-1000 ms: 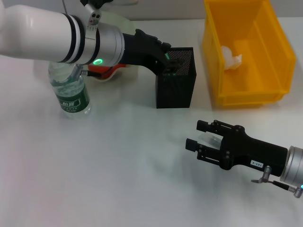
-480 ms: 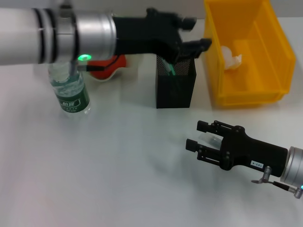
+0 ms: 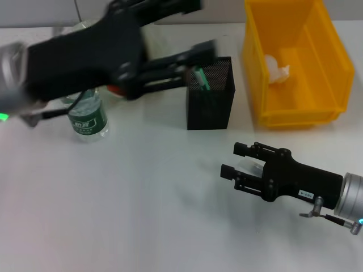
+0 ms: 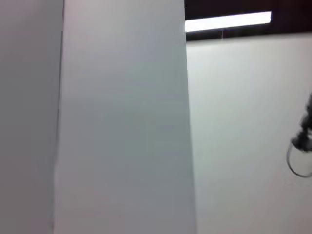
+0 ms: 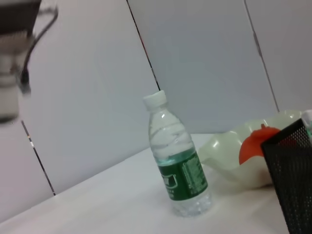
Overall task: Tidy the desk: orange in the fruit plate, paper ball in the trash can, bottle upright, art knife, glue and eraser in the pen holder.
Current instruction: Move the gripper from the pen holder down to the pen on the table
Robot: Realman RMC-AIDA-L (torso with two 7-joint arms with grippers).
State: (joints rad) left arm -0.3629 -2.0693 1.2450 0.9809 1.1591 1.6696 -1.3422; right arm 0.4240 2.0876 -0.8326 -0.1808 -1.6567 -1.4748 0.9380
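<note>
Now the single bottle (image 3: 88, 116) stands upright on the white worktop (image 3: 142, 198), well to the left of the pen holder (image 3: 210, 93); its green label carries white characters too small to read, and a white cap tops it in the right wrist view. One black mesh pen holder stands near the middle, with something green showing inside its rim. Just behind the bottle, away from the robot, sits one pale fruit plate (image 5: 234, 156) with one orange (image 5: 253, 146) in it. Right of the pen holder is one yellow trash can (image 3: 295, 62), holding one white paper ball (image 3: 276, 69). The left tool (image 3: 193, 28) is raised and blurred, up and to the left of the pen holder, its fingers spread and empty. The right tool (image 3: 235, 161) hovers low in front of the pen holder, nearer the robot, fingers apart and holding nothing; a small white tag on its body cannot be read.
</note>
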